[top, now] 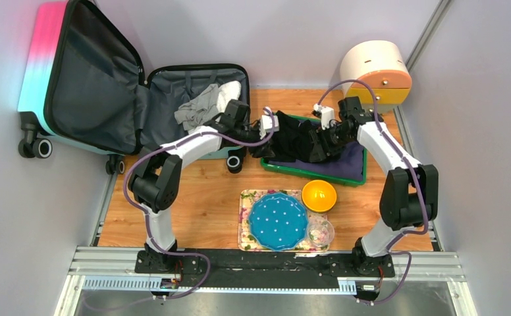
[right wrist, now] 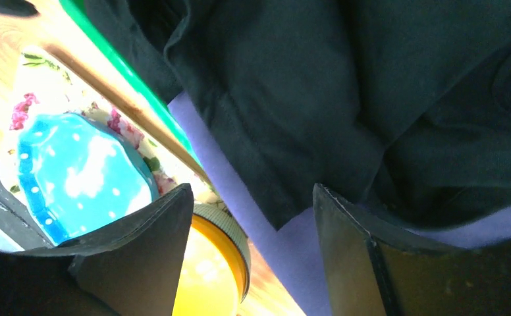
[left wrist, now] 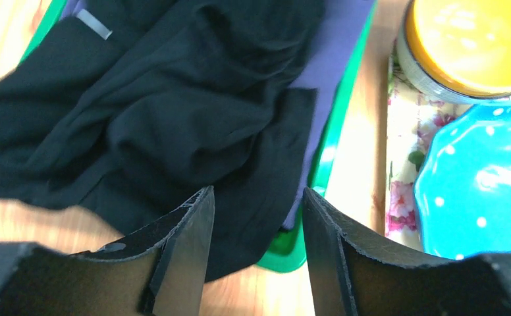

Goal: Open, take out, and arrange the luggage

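Observation:
The luggage (top: pixel 49 72) lies open at the far left. Its pink-to-turquoise lid stands up, and its grey-lined lower half (top: pixel 174 82) holds a grey garment (top: pixel 197 108) and a white one (top: pixel 228 92). A black garment (top: pixel 292 138) lies crumpled on a purple cloth (top: pixel 348 161) in the green tray (top: pixel 312 176). My left gripper (top: pixel 270 131) is open and empty just above the garment's left edge (left wrist: pixel 174 99), at the tray's corner (left wrist: pixel 325 158). My right gripper (top: pixel 313 141) is open and empty over the garment's right part (right wrist: pixel 345 79) and the purple cloth (right wrist: pixel 292 243).
A floral tray (top: pixel 249 197) in front holds a blue dotted plate (top: pixel 278 221) and a clear glass bowl (top: pixel 320 232). An orange bowl (top: pixel 319 195) sits next to it. A round cream drawer cabinet (top: pixel 376 69) stands at the back right. Walls close in both sides.

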Action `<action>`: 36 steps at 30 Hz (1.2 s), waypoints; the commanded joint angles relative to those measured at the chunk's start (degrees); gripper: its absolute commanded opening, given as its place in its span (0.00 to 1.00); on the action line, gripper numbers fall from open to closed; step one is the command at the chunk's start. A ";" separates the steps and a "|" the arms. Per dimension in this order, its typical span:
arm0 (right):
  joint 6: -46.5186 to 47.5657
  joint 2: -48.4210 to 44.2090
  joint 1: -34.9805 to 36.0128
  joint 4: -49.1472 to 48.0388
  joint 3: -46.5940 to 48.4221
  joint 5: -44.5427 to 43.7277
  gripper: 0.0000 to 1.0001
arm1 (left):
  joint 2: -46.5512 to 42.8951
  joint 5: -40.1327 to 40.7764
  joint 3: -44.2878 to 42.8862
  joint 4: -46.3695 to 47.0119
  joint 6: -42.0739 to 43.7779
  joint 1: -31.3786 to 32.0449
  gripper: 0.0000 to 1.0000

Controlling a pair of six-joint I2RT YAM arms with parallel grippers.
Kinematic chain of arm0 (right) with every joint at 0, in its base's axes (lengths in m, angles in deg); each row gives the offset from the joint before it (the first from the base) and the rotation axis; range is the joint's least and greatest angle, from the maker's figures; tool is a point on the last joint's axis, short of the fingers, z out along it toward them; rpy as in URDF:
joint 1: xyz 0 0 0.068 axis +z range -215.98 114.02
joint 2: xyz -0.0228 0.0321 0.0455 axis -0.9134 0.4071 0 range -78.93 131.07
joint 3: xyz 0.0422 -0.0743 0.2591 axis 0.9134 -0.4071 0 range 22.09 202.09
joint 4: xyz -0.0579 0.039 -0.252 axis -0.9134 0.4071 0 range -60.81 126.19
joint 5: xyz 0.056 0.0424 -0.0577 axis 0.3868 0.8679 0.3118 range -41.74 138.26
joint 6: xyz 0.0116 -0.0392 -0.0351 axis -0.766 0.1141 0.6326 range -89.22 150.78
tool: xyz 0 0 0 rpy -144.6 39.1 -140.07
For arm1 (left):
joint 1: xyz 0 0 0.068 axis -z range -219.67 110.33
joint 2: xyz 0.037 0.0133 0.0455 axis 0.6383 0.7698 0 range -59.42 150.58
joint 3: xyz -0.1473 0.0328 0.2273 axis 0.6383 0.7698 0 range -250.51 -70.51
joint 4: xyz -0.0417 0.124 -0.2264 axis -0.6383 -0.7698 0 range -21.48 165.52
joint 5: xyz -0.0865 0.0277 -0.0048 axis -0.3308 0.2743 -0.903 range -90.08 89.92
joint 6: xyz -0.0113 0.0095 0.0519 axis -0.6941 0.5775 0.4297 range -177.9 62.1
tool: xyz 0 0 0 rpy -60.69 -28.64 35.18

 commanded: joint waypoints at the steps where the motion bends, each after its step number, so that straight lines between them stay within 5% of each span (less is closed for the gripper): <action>1: -0.27 -9.08 -1.83 0.74 -1.99 1.73 0.71 | -6.27 -3.08 5.56 10.82 13.14 2.67 0.59; 8: 8.94 -17.01 -5.26 -1.37 -7.88 4.90 0.70 | -8.06 -12.84 6.12 9.89 31.09 5.13 0.54; 12: 11.51 -17.19 -6.92 -1.72 -7.98 7.54 0.63 | -4.28 -13.11 2.34 6.74 40.11 6.71 0.55; 22: 8.70 -17.02 -11.06 -0.58 -6.04 6.14 0.62 | 4.24 -9.95 -5.47 -0.53 55.25 9.26 0.62; 36: 7.03 -19.39 -12.12 1.18 -6.22 5.25 0.63 | 9.70 -1.16 -6.54 6.28 53.51 9.70 0.52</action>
